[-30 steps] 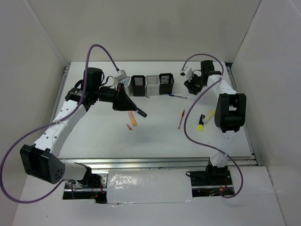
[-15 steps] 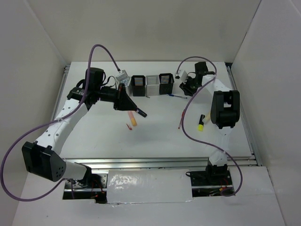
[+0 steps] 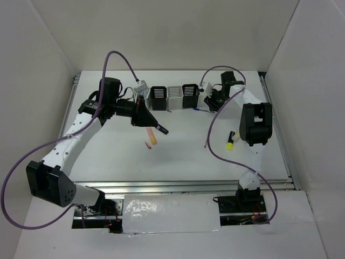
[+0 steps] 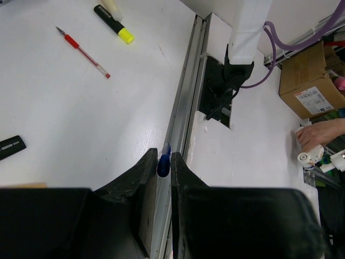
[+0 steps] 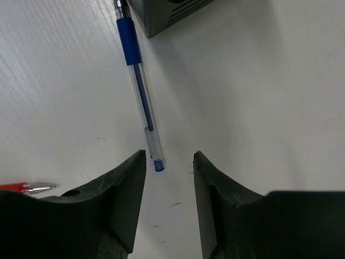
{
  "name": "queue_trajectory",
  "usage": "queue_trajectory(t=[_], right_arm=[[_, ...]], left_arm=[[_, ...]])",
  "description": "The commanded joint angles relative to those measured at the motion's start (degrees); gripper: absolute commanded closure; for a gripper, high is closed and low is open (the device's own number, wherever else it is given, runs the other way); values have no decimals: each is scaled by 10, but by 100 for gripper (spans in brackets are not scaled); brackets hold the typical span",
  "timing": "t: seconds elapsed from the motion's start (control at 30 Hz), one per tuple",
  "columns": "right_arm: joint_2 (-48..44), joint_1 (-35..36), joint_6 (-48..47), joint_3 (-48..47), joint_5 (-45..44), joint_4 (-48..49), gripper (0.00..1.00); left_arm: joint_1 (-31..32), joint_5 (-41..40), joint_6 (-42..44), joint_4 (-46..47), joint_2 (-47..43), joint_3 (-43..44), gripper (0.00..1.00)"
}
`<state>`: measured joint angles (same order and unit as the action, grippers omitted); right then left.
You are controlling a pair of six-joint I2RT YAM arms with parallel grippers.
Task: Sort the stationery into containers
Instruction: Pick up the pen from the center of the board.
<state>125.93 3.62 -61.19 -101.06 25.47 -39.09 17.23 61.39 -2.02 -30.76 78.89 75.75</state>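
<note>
Four joined cups (image 3: 175, 97) and two pens, red pen (image 4: 83, 53) and blue pen (image 5: 137, 91), are showing. The left gripper (image 4: 163, 166) is pinching, seemingly, a blue piece (image 4: 164, 152). The right gripper (image 5: 168, 162) is straddling the blue pen's end, fingers spread, empty.

Left claw (image 4: 163, 157) pinches a small blue item (image 4: 164, 152), mostly buried between the fingers, so can't tell what it is. Off to that claw's side, a black piece (image 4: 11, 147) is cut by the frame edge. Ahead of the right claw (image 5: 170, 158), the thin blue pen (image 5: 139, 91) runs off frame at its far end, and only a corner of the black cup (image 5: 161, 13) shows. Thin red pen (image 5: 26, 188) is cropped just outside one finger. From above, the row of cups (image 3: 175, 98) has its end cup mostly covered under the left claw.
</note>
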Motion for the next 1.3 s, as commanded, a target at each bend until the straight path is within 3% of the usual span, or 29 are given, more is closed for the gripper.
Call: queue_trajectory(t=[0.0, 0.87, 1.07, 1.27], right_arm=[[11, 2, -14, -25, 9, -28, 52], [44, 2, -43, -42, -2, -67, 56], [27, 2, -60, -15, -3, -75, 75], [-31, 3, -71, 49, 0, -71, 88]], left_arm=[[3, 15, -10, 24, 5, 12, 100], [10, 7, -19, 22, 13, 20, 100], [10, 2, -11, 14, 10, 19, 100], [9, 2, -20, 25, 2, 11, 100]])
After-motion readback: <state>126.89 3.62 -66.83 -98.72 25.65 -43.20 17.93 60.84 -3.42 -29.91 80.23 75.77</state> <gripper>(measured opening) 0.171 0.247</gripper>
